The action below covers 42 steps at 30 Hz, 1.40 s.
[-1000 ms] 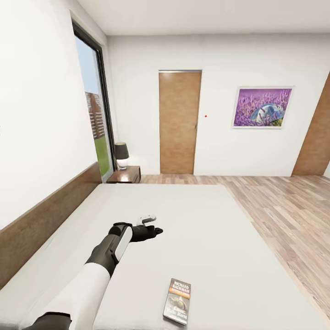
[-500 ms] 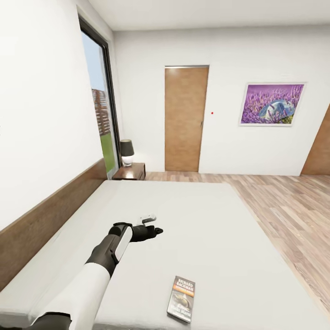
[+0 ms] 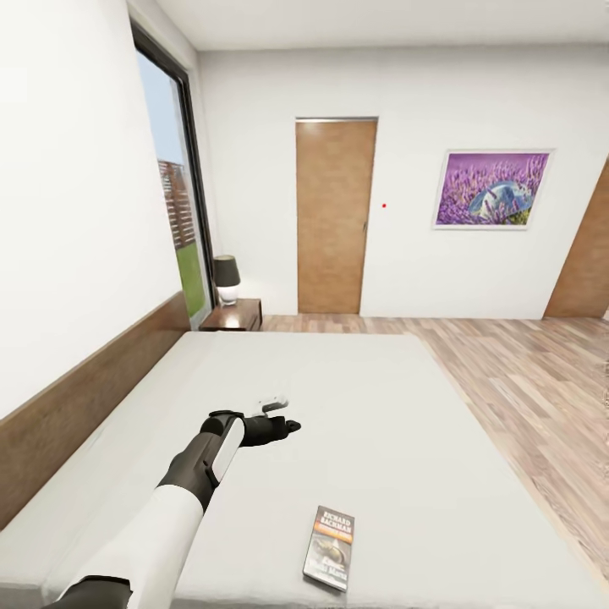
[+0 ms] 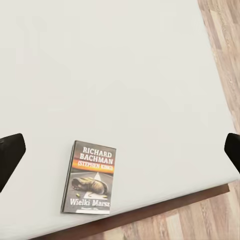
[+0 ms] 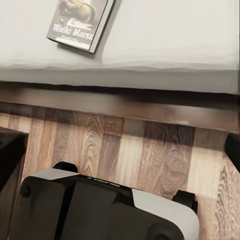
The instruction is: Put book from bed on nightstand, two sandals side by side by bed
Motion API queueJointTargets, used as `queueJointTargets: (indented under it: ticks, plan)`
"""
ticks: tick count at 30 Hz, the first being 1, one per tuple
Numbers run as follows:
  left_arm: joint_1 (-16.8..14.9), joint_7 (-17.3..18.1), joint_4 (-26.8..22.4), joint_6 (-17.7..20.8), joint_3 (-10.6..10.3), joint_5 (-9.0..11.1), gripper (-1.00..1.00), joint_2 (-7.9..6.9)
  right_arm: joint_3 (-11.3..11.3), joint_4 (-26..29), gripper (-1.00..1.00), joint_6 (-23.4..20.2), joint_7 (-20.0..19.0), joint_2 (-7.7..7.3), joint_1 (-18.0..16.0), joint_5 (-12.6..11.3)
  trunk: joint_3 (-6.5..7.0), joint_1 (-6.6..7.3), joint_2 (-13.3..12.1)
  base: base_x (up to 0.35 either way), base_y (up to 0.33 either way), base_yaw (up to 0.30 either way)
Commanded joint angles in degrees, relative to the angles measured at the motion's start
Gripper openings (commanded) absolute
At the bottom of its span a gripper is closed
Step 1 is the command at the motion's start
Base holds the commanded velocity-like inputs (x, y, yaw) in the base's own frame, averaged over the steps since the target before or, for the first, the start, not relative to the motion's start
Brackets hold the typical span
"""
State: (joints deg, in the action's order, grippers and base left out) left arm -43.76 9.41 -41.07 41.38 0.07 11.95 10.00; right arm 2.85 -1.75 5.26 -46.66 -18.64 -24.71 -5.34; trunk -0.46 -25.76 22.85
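Observation:
The book (image 3: 328, 548), dark with white "Richard Bachman" lettering and an orange band, lies flat on the bed (image 3: 355, 406) near its front edge. My left gripper (image 3: 283, 414) hovers open above the mattress, beyond the book and a little to its left. In the left wrist view the book (image 4: 90, 176) lies below the open left gripper (image 4: 120, 152). The right wrist view shows the book (image 5: 80, 22) by the mattress edge, while my right gripper (image 5: 120, 152) hangs open over the floor beside the bed frame (image 5: 120, 105). A nightstand (image 3: 233, 315) stands at the bed's far left corner. The sandals are out of view.
A black lamp (image 3: 225, 279) sits on the nightstand beside a tall window (image 3: 173, 203). A brown door (image 3: 334, 216) and a lavender painting (image 3: 491, 189) are on the far wall. Wood floor (image 3: 524, 381) runs along the bed's right side. My base (image 5: 100, 210) stands close to the bed.
The head view has shifted slightly, so the camera moved. The book and the bed keep the same positions relative to each other.

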Motion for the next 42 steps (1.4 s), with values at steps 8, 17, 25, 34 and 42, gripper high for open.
queueJointTargets:
  ticks: [8,17,25,34,42]
  plan:
    - [-0.01,0.02,-0.06,0.28,0.02,0.18,1.0,0.0,0.31,-0.19,1.0,0.18,-0.27,-0.08,-0.08,-0.11,-0.68,-0.03,0.07,0.0,0.0,-0.156]
    - [-0.01,0.0,-0.06,0.28,0.02,0.18,1.0,0.0,0.31,-0.19,1.0,0.19,-0.28,-0.08,-0.07,-0.11,-1.39,-0.03,0.07,0.0,0.0,-0.156]
    - [-0.01,0.0,-0.06,0.28,0.02,0.18,1.0,0.0,0.31,-0.19,1.0,0.19,-0.28,-0.09,-0.07,-0.11,-2.07,-0.03,0.07,0.0,0.0,-0.123]
    - [-0.01,0.0,-0.06,0.28,0.02,0.18,1.0,0.0,0.31,-0.19,1.0,0.19,-0.21,-0.08,-0.07,-0.11,-2.87,-0.03,0.07,0.0,0.0,-0.044]
    - [-0.01,0.0,-0.06,0.28,0.02,0.18,1.0,0.0,0.29,-0.19,1.0,0.19,-0.19,-0.08,-0.07,-0.11,-3.59,-0.03,0.07,0.0,0.0,-0.001]
